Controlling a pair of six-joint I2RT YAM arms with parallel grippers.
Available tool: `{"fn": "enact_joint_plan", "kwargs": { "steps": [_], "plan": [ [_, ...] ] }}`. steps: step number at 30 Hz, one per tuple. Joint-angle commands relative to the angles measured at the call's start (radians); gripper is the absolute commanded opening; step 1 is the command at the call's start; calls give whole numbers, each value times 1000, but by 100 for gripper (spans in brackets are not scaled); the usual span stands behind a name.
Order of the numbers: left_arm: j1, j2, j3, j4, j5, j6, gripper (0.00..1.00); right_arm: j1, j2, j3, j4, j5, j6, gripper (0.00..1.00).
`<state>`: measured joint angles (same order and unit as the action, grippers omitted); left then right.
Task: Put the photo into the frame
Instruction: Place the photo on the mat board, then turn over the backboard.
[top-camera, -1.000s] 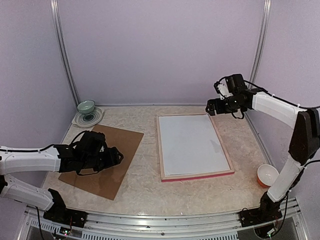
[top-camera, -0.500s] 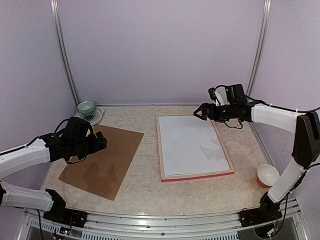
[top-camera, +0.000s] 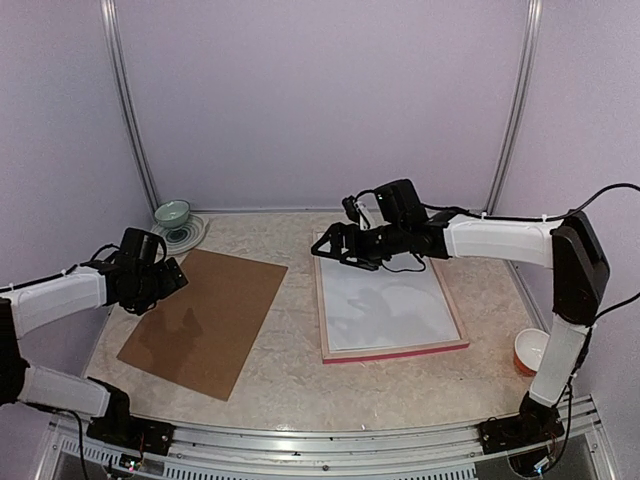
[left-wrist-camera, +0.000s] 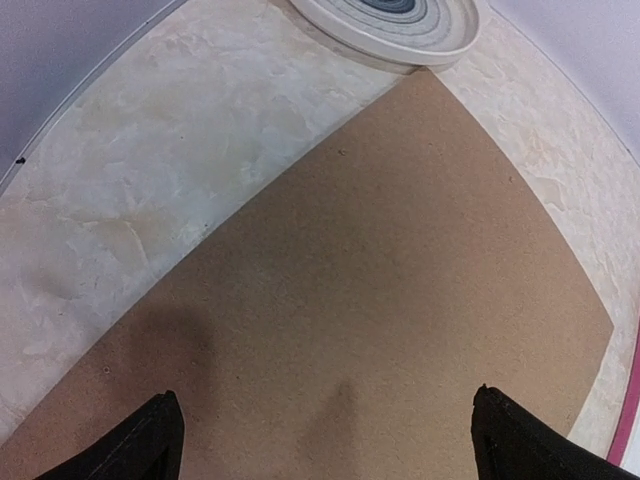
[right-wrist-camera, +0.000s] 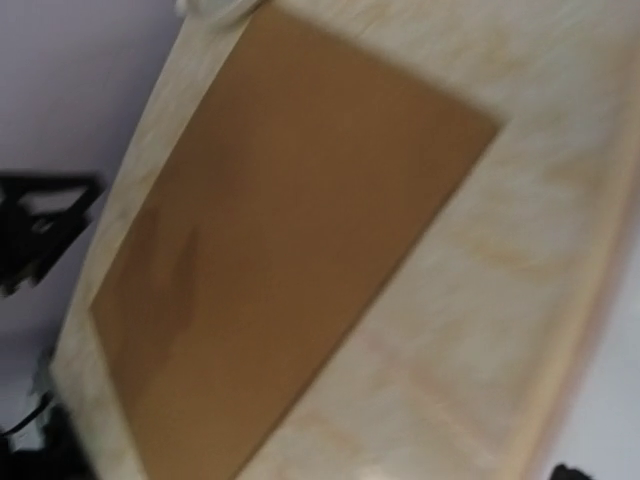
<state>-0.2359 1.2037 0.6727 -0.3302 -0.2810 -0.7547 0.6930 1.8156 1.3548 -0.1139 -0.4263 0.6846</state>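
Hovering over the brown backing board, our left gripper has its fingers spread wide and holds nothing. Our right gripper, parted and empty too, hangs above the far left corner of the frame, which lies flat right of centre, a white sheet filling it.

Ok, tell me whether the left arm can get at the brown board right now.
Probably yes: the left gripper hangs open just above the brown board, whose top is bare, with nothing between them.
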Motion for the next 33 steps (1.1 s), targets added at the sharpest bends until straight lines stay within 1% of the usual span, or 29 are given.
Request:
{"fn": "enact_joint_plan", "kwargs": {
  "steps": [1, 6, 11, 18, 21, 27, 33],
  "plan": [
    [60, 70, 13, 54, -49, -6, 99, 64, 75, 76, 17, -23, 121, 99],
    [117, 168, 5, 96, -80, -49, 99, 110, 157, 129, 35, -39, 179, 99],
    [121, 261, -8, 161, -118, -72, 99, 148, 209, 178, 16, -46, 171, 99],
    [122, 355, -2, 196, -124, -60, 99, 173, 249, 198, 2, -52, 158, 99],
    [124, 367, -10, 212, -125, -59, 99, 181, 266, 208, -2, -58, 153, 99],
    [130, 372, 2, 204, -171, -65, 99, 191, 295, 228, -6, -67, 146, 99],
    [136, 307, -20, 248, -173, -83, 99, 192, 298, 233, -10, -62, 137, 99]
  ]
}}
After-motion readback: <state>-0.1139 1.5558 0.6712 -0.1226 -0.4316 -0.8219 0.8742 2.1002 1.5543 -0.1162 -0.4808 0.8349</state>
